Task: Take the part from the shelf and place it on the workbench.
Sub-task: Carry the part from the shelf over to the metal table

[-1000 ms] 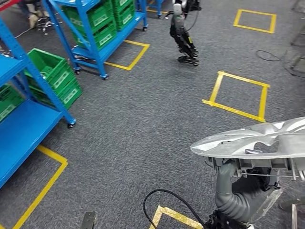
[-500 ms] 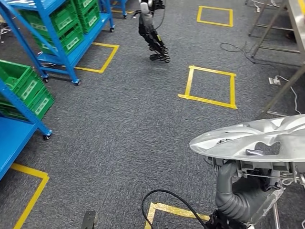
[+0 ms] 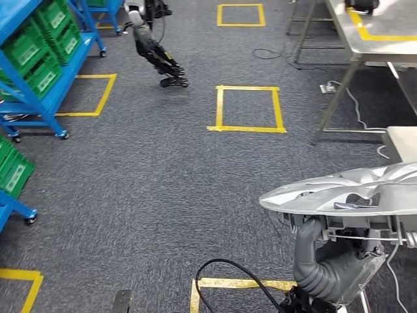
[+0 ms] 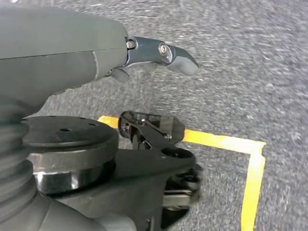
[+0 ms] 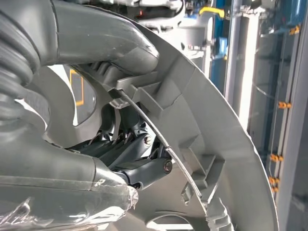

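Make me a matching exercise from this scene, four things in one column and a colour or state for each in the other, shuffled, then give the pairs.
Things:
1. part
2. crates
3. shelf
4. floor tape squares

Colour or state:
A. yellow
B. green
C. silver, held by the right hand
D. blue

Pairs: 1-C, 2-B, 3-D, 4-A

The right hand (image 3: 339, 251) is sitting at the frame's lower right, gripping the silver part (image 3: 344, 192) from beneath. The left hand (image 4: 109, 53) is hanging, holding nothing, its fingers (image 4: 163, 53) extending straight.
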### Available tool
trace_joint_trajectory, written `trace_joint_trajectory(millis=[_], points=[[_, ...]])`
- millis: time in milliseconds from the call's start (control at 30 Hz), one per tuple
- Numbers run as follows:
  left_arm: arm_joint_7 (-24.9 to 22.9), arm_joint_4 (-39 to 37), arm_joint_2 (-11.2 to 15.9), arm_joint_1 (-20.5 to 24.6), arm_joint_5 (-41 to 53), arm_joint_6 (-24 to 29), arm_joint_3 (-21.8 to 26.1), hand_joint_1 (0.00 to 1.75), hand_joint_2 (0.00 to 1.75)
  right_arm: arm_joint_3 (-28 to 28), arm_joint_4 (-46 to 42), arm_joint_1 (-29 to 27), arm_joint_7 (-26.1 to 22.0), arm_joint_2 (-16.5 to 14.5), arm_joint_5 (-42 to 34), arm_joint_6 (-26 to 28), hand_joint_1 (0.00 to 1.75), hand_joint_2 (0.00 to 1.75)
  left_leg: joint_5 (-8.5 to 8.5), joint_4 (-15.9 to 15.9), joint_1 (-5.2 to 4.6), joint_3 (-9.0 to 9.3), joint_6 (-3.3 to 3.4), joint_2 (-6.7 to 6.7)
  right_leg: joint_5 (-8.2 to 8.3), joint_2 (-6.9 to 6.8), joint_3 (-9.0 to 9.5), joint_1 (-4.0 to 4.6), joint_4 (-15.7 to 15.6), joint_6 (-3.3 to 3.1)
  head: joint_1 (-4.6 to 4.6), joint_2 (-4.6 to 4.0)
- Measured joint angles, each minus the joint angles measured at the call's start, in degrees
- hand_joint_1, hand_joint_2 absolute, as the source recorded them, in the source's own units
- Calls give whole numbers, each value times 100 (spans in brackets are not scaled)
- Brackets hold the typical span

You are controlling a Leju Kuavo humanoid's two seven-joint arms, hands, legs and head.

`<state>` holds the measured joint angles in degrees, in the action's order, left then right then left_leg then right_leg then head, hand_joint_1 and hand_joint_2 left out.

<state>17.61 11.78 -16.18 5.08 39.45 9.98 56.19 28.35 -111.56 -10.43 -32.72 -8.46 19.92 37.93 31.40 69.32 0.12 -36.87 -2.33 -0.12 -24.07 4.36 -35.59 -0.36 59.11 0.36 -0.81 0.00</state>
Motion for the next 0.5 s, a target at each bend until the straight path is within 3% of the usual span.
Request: trace_joint_trajectory(millis=[67, 133, 167, 200, 267, 333, 400, 433, 467, 500], points=[[7, 0, -9, 8, -1, -1, 0, 0, 175, 0, 0, 3, 0, 0, 2, -3, 175, 175, -358, -764, 66, 340, -22, -321, 15, 162, -23, -13, 24, 50, -8, 0], [8, 0, -21, 16, -1, -1, 0, 0, 175, -1, 0, 4, 0, 0, 7, -4, 175, 175, -438, -1145, 101, 501, -7, -575, 40, 290, -75, -25, 33, 124, -18, 0], [8, 0, -25, 21, 0, 0, 1, 0, 175, -1, 0, 4, 2, 0, 7, -4, 175, 175, -424, -1184, 90, 512, 30, -568, 61, 357, -102, -35, 22, 170, -19, 0], [8, 0, -28, 25, 0, 1, 1, 0, 175, -2, 0, 1, 5, 1, 4, -3, 175, 175, -440, -1182, 79, 508, 79, -497, 83, 397, -128, -53, 1, 208, -20, 0], [8, 0, -34, 26, 4, 4, 3, 0, 175, -7, -1, -1, 13, 2, -1, -2, 175, 175, -467, -1203, 69, 514, 169, -344, 12, 183, -223, -47, 117, 255, 4, 0], [8, 0, -37, 12, 13, 7, 5, 0, 175, -10, -1, -1, 20, 4, -7, -1, 175, 175, -470, -1213, 48, 518, 225, -173, -312, -208, -491, -23, 680, 277, 41, 0], [5, 0, -36, -6, 24, 13, 8, 0, 175, -10, 0, -1, 29, 8, -18, -1, 175, 175, -460, -1212, 21, 519, 246, 14, -649, -361, -822, -25, 1421, 302, 51, 0], [3, 0, -35, -8, 28, 15, 9, 0, 175, -11, 0, -2, 33, 9, -23, -1, 175, 175, -455, -1211, 14, 521, 249, 107, -689, -384, -883, -26, 1594, 308, 51, 0], [1, 0, -35, -6, 32, 18, 10, 0, 175, -11, 0, -2, 34, 10, -26, -1, 175, 175, -447, -1211, 10, 529, 247, 192, -623, -403, -825, -25, 1537, 309, 52, 0], [-1, 0, -37, -4, 35, 19, 11, 0, 175, -11, 0, -3, 35, 11, -28, -1, 175, 175, -435, -1210, 9, 542, 239, 268, -475, -440, -650, -25, 1258, 306, 52, 0]])
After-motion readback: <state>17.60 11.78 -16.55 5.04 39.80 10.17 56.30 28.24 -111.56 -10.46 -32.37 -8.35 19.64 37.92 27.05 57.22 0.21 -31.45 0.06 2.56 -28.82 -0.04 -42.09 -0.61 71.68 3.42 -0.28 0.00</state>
